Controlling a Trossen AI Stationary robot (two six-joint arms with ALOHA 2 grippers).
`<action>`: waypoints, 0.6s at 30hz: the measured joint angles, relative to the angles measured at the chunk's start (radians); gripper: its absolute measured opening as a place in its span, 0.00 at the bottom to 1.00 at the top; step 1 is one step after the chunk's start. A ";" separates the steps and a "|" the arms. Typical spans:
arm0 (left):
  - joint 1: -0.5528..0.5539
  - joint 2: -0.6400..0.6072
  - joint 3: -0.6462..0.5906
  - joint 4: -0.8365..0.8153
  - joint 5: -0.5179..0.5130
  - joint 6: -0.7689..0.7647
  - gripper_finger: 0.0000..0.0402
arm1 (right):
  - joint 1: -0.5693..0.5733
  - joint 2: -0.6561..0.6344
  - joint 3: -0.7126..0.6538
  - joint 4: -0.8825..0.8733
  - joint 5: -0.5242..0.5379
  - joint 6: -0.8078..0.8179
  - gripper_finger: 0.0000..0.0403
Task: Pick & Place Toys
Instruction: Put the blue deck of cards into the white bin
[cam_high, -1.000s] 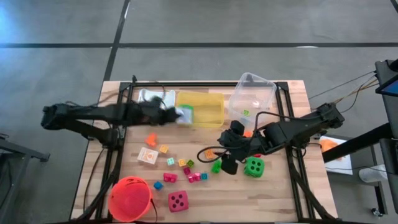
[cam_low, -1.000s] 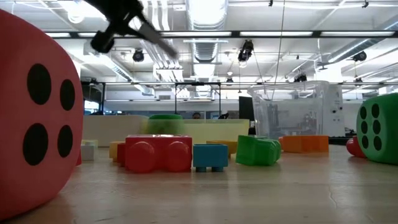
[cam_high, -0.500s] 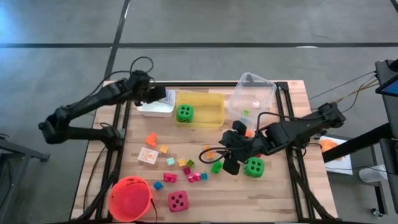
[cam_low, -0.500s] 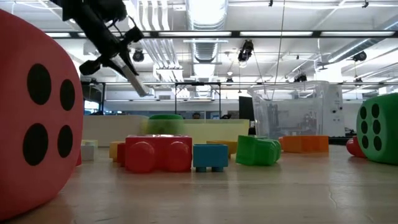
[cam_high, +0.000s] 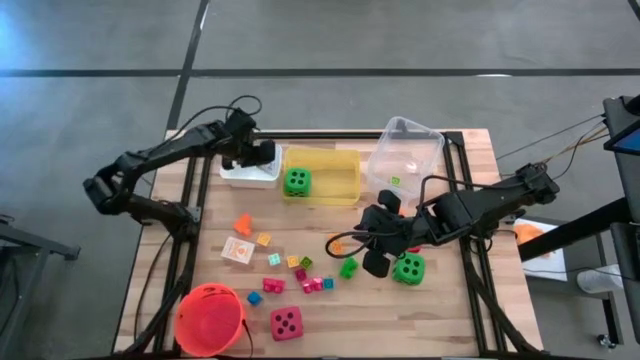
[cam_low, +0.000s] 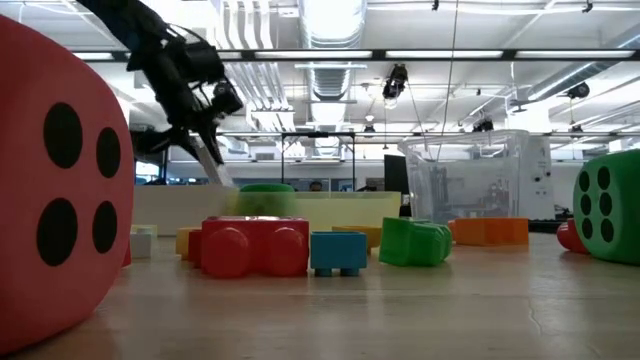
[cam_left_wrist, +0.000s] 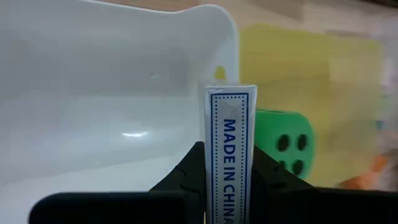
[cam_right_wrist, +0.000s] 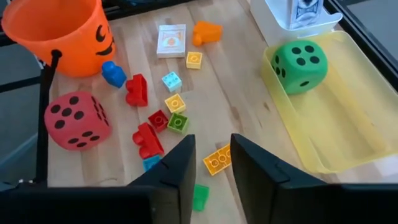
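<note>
Green dice: 2, one (cam_high: 296, 181) in yellow bin (cam_high: 338, 189), one (cam_high: 408, 268) on table. Red die (cam_high: 286, 322): 1. Left gripper (cam_left_wrist: 227, 186) clamps a card (cam_left_wrist: 229, 149) over white bin (cam_left_wrist: 93, 99); right gripper (cam_right_wrist: 213, 163), fingers close together, is empty, high above the table.

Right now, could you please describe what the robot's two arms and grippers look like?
Both arms are dark, jointed and slim, with loose black cables looping off them. The left gripper and right gripper each end in two flat black fingers with angular, tapered tips. No markings show on them.
</note>
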 joint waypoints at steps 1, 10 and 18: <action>0.001 0.012 0.000 0.000 0.000 0.002 0.13 | 0.000 0.000 0.000 -0.003 0.000 0.000 0.21; 0.015 0.079 0.000 0.000 0.014 0.011 0.13 | 0.000 0.000 0.000 -0.005 0.000 0.000 0.11; 0.017 0.126 0.000 -0.005 0.018 0.011 0.13 | 0.000 0.000 0.000 -0.005 0.000 -0.001 0.08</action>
